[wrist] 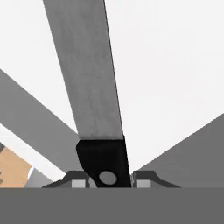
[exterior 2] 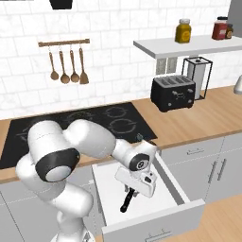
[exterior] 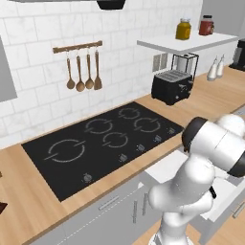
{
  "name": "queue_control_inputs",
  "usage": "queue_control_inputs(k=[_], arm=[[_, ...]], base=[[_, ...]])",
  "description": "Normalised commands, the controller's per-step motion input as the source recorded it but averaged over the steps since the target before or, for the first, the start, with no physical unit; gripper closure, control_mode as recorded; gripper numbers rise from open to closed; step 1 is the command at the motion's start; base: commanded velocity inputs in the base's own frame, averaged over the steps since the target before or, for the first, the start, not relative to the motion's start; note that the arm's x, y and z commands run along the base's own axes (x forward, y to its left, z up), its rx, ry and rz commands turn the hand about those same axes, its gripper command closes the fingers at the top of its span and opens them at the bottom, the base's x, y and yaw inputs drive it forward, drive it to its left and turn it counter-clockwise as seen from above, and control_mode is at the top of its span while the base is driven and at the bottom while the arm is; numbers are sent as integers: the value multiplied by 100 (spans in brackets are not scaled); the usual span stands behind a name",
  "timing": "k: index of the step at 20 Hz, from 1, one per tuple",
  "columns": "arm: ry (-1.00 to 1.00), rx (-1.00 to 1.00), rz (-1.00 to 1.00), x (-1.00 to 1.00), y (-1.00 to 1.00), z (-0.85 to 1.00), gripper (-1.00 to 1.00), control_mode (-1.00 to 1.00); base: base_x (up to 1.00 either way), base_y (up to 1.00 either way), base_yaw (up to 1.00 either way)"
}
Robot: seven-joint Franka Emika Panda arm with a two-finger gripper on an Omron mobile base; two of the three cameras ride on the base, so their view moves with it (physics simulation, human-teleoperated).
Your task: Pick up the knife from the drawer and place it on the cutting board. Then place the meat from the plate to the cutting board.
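1. Fingertips of the gripper (wrist: pixel 106 180) are standing at the bottom centre of the hand view, and they are pinching the black handle of the knife (wrist: pixel 89 83) from both sides, with no gap between the tips and the handle.
2. In the hand view the grey blade of the knife is running from the handle up to the top edge of the frame, a little left of centre, over the white inside of the drawer (wrist: pixel 175 65).
3. In the right base view the gripper (exterior 2: pixel 131 191) is reaching down into the open drawer (exterior 2: pixel 142 220) at the lower centre of the frame, and the knife (exterior 2: pixel 125 204) is showing as a dark slim shape just under the hand, against the white floor of the drawer.
4. I cannot tell from this view whether the knife is touching the drawer floor or is hanging just above it.
5. The drawer is standing pulled out below the wooden counter (exterior 2: pixel 198 120), below the right part of the black cooktop (exterior 2: pixel 94 120).
6. In the left base view the white arm is covering the lower right of the frame, and a part of the white drawer (exterior: pixel 165 167) is showing behind it.
7. A black toaster (exterior 2: pixel 173 93) is sitting on the counter at the upper right, under a white shelf (exterior 2: pixel 189 46) with jars.
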Motion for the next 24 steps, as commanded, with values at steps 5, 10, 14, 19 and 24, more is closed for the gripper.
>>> queue_control_inputs(k=[5, 10, 14, 19, 24], arm=[[-3, 0, 0, -69, -2, 100, 100, -100], [-10, 0, 0, -75, 0, 100, 100, -100], [-7, 0, 0, -57, 0, 69, 100, -100], [0, 0, 1, -17, 3, 15, 100, 100], [0, 0, 0, 0, 0, 0, 100, 100]], base=[[0, 0, 0], [0, 0, 0], [0, 0, 0], [-40, 19, 15], [-68, 78, 59]])
